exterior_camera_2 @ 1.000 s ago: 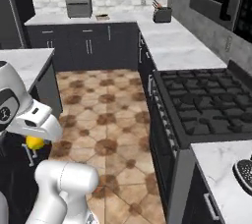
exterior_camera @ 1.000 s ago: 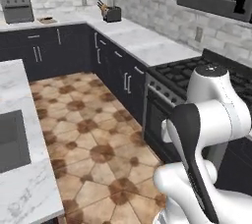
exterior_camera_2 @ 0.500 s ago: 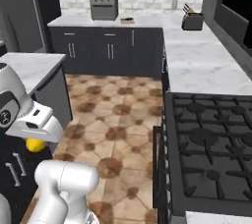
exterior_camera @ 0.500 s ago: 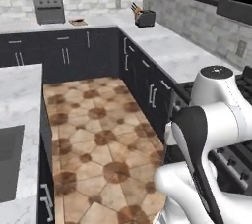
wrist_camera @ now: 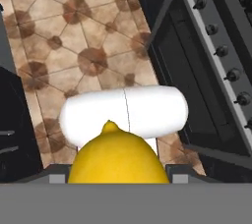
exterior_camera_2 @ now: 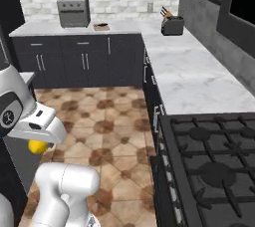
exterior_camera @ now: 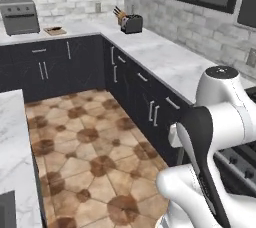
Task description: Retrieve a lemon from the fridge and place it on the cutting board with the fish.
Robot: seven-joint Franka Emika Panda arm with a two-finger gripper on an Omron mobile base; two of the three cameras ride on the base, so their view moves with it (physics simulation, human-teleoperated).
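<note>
End effector (exterior_camera_2: 36, 141) grips one lemon (wrist_camera: 118, 156) — one cutting board (exterior_camera_2: 101, 27) far off.

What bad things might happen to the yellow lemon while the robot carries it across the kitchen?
The lemon sits in the gripper, high over the tiled floor. It is round and smooth, so it might slip out and roll away if the robot jolts. The cutting board is far off on the back counter beside the countertop oven, so the long ride gives more chances for a bump.
</note>
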